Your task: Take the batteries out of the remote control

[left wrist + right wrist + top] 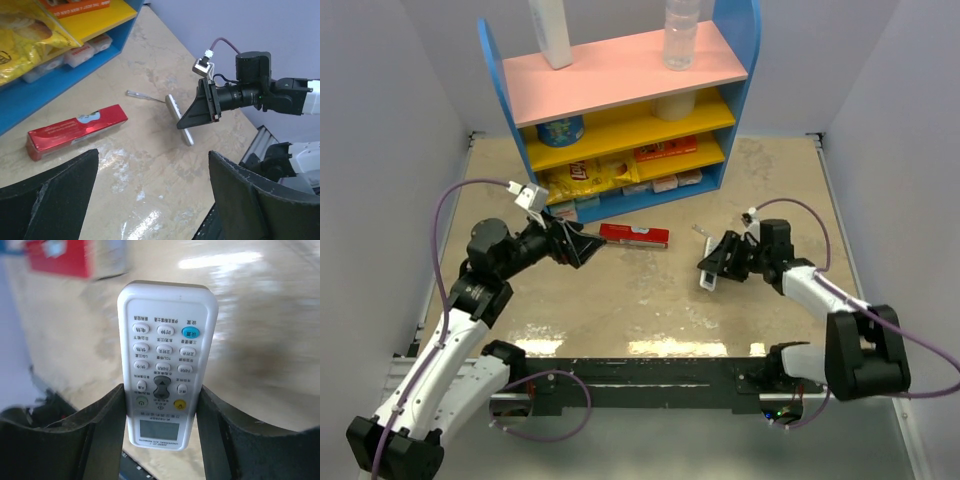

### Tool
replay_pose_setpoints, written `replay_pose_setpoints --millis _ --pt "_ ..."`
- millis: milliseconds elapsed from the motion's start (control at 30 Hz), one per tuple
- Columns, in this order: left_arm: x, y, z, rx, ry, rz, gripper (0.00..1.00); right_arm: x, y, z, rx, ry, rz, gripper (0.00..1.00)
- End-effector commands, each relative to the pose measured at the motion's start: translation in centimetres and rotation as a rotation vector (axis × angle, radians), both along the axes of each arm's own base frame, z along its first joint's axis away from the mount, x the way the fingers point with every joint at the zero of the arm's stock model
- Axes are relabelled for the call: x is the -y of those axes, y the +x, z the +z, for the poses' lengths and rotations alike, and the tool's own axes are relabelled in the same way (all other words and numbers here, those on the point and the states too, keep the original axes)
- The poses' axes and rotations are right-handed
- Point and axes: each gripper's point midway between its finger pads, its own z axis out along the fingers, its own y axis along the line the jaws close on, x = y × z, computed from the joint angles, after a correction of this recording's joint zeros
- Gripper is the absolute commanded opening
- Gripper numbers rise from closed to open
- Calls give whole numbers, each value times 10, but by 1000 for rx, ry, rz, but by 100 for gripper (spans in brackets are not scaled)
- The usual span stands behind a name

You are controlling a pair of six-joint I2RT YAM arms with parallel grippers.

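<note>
The right jaws clamp the screen end of the white remote control (165, 340), button side showing; the batteries are hidden, presumably behind. Gripped so near one end, it could pivot or slip once its back is pressed. The left jaws hang open near the red box (75, 131); a thin stick (145, 96) lies beside the remote, blocking nothing.

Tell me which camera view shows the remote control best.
Right wrist view: the remote control sits large and centred, button face readable, gripped by the right end effector. Top external shows only a small pale shape at that end effector. Left wrist shows it edge-on as a thin bar, partly hidden.
</note>
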Motion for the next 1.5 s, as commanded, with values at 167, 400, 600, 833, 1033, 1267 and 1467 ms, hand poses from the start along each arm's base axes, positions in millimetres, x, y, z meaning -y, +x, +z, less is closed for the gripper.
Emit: replay_pose_setpoints --millis 167,400,600,833,1033,1267,1467 --pt "32 -17 21 -14 -179 -212 95 -118 -54 155 468 376 476 37" --pt "51 -23 21 -23 -262 -307 96 -151 -105 198 551 568 640 37" --pt "74 -34 23 -22 -308 -395 96 -167 -124 213 581 640 706 38" --pt "97 -42 13 -44 -310 -463 94 -178 -136 215 571 701 744 37" --pt "112 -49 7 -64 -317 -515 88 -186 -139 212 555 703 766 37" --pt "112 -53 -1 -80 -322 -502 46 -186 -136 207 554 675 747 38" --pt "109 -35 -13 -150 -277 -385 0 -187 -118 186 506 570 655 63"
